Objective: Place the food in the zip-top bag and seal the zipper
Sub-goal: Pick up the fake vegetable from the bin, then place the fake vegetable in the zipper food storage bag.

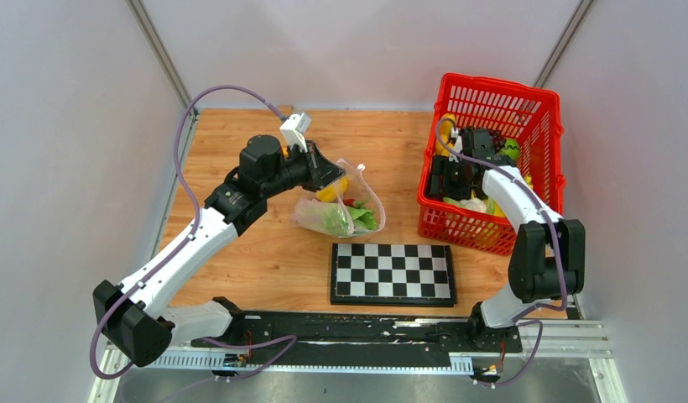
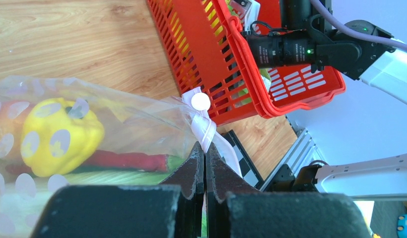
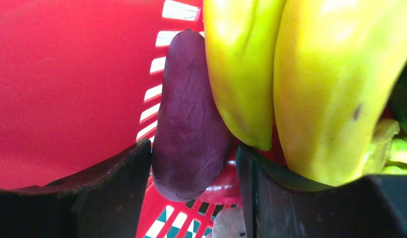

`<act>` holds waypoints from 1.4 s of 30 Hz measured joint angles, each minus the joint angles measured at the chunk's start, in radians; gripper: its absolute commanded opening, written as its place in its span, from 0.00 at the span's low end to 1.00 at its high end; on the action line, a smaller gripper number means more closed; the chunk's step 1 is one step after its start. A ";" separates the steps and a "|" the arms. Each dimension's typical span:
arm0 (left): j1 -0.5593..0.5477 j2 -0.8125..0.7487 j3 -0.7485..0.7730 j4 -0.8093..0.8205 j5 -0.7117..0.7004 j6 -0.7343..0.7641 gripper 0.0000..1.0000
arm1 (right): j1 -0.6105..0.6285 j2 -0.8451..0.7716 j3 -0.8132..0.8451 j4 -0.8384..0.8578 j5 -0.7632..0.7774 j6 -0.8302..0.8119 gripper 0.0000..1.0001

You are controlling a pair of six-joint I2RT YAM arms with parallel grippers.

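The zip-top bag [image 1: 345, 210] lies on the wooden table beside the basket, with a yellow pepper [image 2: 60, 136], a red chili [image 2: 127, 161] and green lettuce [image 1: 341, 220] inside it. My left gripper [image 2: 205, 148] is shut on the bag's pale zipper strip [image 2: 206, 130] and holds that edge up; it also shows in the top view [image 1: 330, 178]. My right gripper [image 3: 194, 163] is down inside the red mesh basket [image 1: 492, 92], open, with its jaws on either side of a purple piece [image 3: 189, 124]. Yellow-green bananas [image 3: 330, 84] lie against its right finger.
A folded chessboard [image 1: 393, 273] lies in front of the bag. The basket [image 2: 201, 44] stands at the back right with more toy food in it, including a white piece [image 3: 229, 225]. White walls enclose the table on three sides.
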 measured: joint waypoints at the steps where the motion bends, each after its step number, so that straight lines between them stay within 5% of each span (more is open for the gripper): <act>1: 0.000 0.000 0.000 0.000 0.000 0.000 0.00 | 0.000 -0.001 -0.010 0.021 0.001 0.009 0.47; 7: 0.000 0.000 0.000 -0.002 -0.001 0.001 0.00 | -0.002 -0.029 -0.069 0.113 -0.001 0.048 0.31; 28: 0.000 0.005 0.000 0.001 0.011 0.001 0.00 | -0.002 -0.529 -0.180 0.233 -0.024 0.094 0.31; 35: 0.000 0.008 0.000 0.003 0.015 0.000 0.00 | -0.002 -0.722 -0.267 0.405 -0.179 0.123 0.31; 42: 0.000 0.011 0.000 0.007 0.019 0.000 0.00 | 0.034 -0.637 -0.238 0.476 -0.476 0.138 0.32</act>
